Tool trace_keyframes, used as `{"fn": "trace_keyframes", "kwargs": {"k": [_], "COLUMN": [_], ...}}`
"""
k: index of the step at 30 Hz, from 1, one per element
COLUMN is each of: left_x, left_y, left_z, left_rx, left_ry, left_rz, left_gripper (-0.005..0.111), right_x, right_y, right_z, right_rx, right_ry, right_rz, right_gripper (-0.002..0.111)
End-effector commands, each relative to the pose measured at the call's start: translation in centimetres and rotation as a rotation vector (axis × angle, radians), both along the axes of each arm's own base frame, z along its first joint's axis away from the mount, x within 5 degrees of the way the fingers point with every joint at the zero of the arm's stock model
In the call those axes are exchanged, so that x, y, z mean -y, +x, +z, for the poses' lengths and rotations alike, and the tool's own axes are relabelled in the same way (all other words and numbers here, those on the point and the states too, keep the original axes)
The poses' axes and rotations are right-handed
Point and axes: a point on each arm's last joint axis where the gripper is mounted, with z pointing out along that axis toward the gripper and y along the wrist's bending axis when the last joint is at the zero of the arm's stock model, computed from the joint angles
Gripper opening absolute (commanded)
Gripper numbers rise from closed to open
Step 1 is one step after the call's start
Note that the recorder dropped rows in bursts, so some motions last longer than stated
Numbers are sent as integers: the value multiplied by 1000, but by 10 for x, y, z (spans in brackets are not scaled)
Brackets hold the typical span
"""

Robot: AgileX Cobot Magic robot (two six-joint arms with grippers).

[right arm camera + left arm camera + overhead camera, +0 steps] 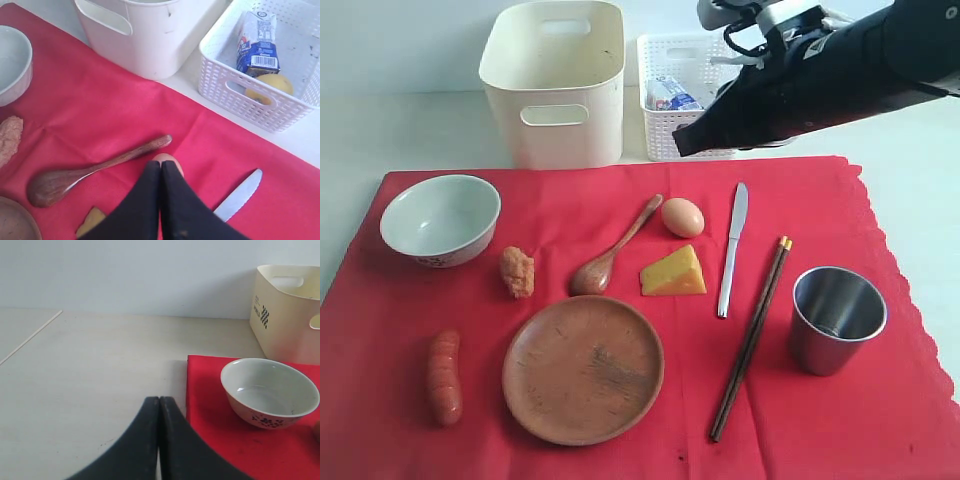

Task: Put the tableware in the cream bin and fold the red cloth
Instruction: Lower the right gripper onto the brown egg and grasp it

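The right tool (160, 163), black fingers pressed shut on nothing, hangs over the red cloth (100, 110) with an egg (167, 157) showing just under its tip. The brown wooden spoon (95, 169) is close on one side, the silver knife (240, 194) on the other, and the cream bin (145, 35) stands beyond. The left tool (159, 400), also closed and empty, sits over bare table (90, 380) beside the cloth's edge, the white bowl (270, 392) near it; the wooden plate (583, 368), chopsticks (752, 335) and steel cup (835, 318) lie farther from both tools.
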Motion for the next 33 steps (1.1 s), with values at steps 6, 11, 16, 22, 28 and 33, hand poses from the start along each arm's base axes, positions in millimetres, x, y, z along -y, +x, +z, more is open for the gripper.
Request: {"fn": "trace_keyframes", "kwargs": {"k": [6,11,16,22,28,33], "left_x": [0,0,0,0,0,0], "left_y": [0,0,0,0,0,0], "left_z": [1,1,1,1,1,1], "left_rx": [14,14,14,14,14,14], "left_ry": [-10,-10,-10,-10,-10,-10], "left_rz": [4,4,4,4,4,4], "left_gripper": [1,1,1,1,1,1], "right_x": [0,1,1,-3,-10,-13], "right_y": [-4,-15,-16,0,16,23], "right_z": [-3,-10,-12,-23,-49,-70], "right_rx": [-37,-154,-185,-95,-14,-34], "right_ry": [-11,-69,-61,-52,-137,-162], "right_rz": [19,91,75,27,83,71], "right_gripper": [0,0,2,29,53,70]}}
